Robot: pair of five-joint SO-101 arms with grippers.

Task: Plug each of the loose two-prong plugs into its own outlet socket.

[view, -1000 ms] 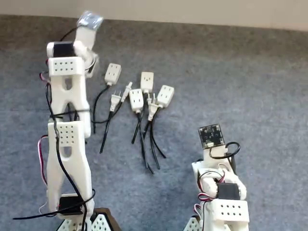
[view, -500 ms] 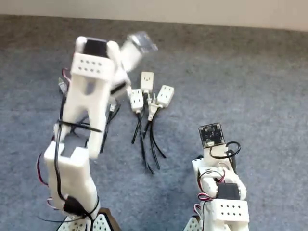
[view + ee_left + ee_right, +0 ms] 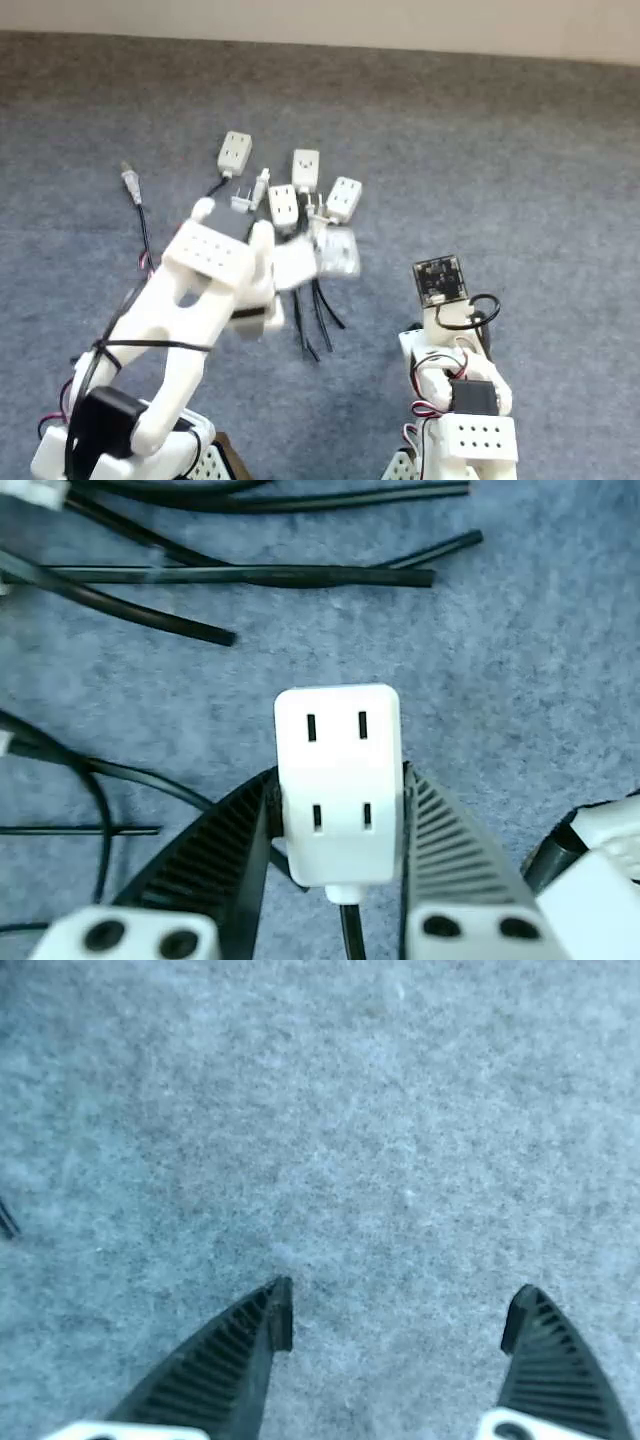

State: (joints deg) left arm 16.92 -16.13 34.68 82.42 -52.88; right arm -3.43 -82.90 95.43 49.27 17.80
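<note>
Progress nil by my reading: left end effector pinched one socket by its sides over the table near the cords, right end effector hung spread above the table, plugs lay loose, none seen mated.

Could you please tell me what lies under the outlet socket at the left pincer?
Grey carpet shows around the outlet socket, and a black cord leaves its end. Directly beneath is hidden by its body.

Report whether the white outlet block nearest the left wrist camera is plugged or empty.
Empty. The white plastic outlet block shows two bare pairs of dark slots, no prongs inserted.
</note>
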